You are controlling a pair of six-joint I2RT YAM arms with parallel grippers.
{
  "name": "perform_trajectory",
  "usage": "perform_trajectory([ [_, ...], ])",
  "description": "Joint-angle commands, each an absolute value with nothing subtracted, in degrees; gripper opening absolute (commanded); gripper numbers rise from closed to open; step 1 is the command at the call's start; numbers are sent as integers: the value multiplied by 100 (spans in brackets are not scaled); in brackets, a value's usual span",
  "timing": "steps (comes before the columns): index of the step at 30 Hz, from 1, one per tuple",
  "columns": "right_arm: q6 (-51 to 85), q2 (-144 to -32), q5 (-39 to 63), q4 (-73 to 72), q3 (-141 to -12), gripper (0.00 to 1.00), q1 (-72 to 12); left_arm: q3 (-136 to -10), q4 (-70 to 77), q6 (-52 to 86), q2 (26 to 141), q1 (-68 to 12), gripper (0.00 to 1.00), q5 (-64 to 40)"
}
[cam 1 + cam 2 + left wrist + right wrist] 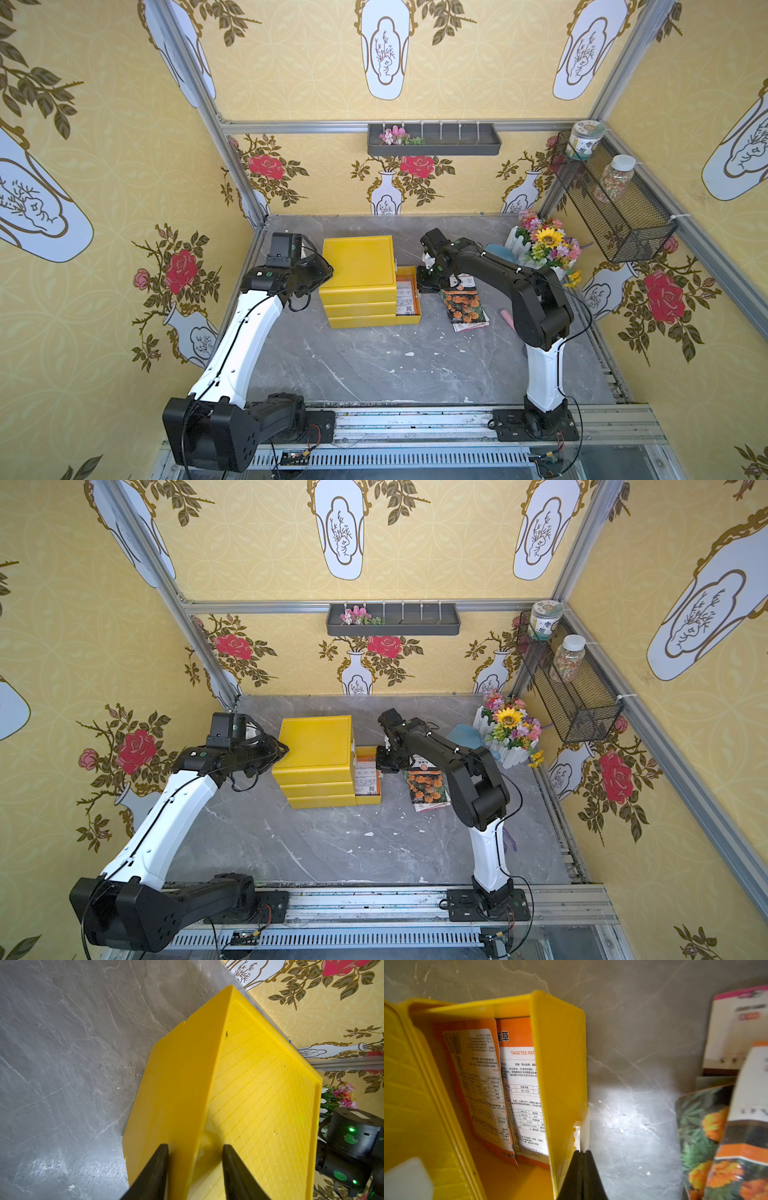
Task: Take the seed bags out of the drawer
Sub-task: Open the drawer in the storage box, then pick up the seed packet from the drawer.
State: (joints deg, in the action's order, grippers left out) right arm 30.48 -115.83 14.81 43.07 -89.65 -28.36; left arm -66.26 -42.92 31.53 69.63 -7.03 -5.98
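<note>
Two seed bags (481, 1084) lie in the open drawer (562, 1064), orange-backed, with their white printed panels facing up and one overlapping the other. The drawer is pulled out sideways from the yellow drawer cabinet (359, 262), on the side facing the right arm, and both top views show the bags still filling it.

The right claw (582, 1152) is pinched together with no gap between its tips. It sits right at the small white tab (578, 1132) on the drawer's front wall. Whether the tab is caught between the tips, I cannot tell from here.

The left claw (195, 1146) is set narrow astride the cabinet's upper edge on the far side from the drawer. One finger is against the smooth side wall and the other is on the ribbed top, clamping that edge.

More seed bags sit in a loose heap (463, 307) on the grey marbled bench (395, 361), orange marigold photos up. The heap is near the drawer but not touching it, and part of it is hidden under the right arm.
</note>
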Motion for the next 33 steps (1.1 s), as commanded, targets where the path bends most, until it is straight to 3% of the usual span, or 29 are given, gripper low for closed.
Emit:
perform_trajectory([
  [1,2870,-11423,1240,4526,-8812,8,-2672,-6581,-4500,3085,6987,-703,47,-721],
  [8,2778,-11320,1283,4535,-8774,9,-2461,-6572,-4482,3088,6994,-703,47,-738],
  [18,2766,-11115,1088,4778,-9218,28,-2471,-6548,-4474,3103,6960,-704,47,-744],
  [33,3431,-11589,1773,4294,-9525,38,-3185,-6474,-4402,3138,6926,-703,47,-795],
])
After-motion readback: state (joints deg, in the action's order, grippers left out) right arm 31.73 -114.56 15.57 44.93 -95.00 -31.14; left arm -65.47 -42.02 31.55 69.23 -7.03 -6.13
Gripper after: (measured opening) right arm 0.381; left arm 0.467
